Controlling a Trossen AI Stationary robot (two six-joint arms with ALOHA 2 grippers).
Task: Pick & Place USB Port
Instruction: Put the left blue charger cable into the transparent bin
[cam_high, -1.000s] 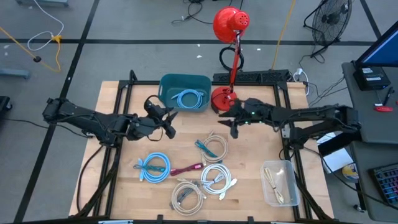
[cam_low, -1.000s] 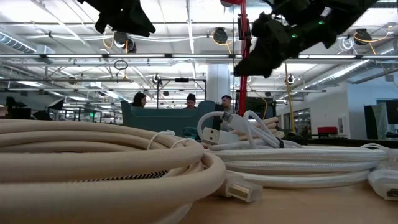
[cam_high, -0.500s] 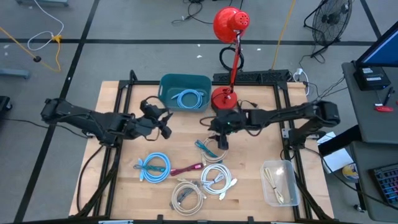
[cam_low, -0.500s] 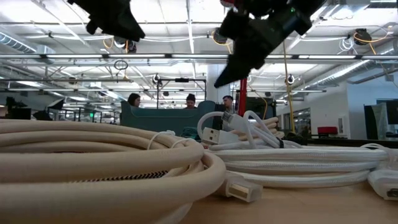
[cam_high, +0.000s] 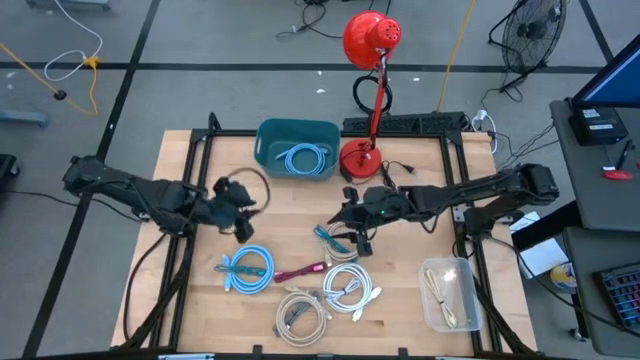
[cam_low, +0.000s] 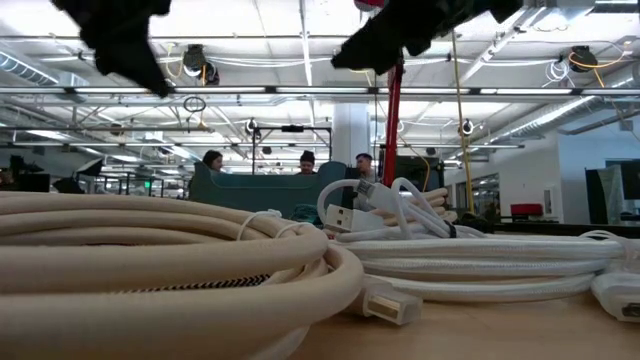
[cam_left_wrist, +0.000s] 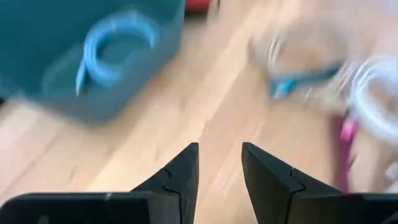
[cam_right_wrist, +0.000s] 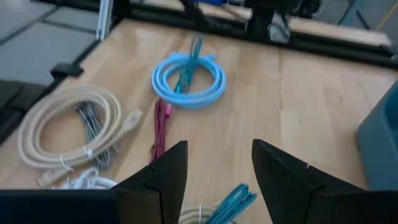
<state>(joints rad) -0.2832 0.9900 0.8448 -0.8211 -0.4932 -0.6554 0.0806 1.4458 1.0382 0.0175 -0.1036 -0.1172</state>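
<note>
Beneath right gripper (cam_high: 358, 236) jaws, apparently: teal cable (cam_high: 331, 239).

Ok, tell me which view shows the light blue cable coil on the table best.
The right wrist view: the light blue cable coil lies whole and unobstructed on the bare wood, with its teal tie showing. The high view shows it smaller, left of the other coils. The low and left wrist views don't clearly show it.

1. A cream cable coil (cam_low: 150, 270) filled the foreground.
2. White cables (cam_low: 480, 265) lay beside it, a plug (cam_low: 341, 217) raised.
3. Behind stood a teal bin (cam_low: 262, 192), a red pole (cam_low: 391, 120) and three people (cam_low: 305, 161).
</note>
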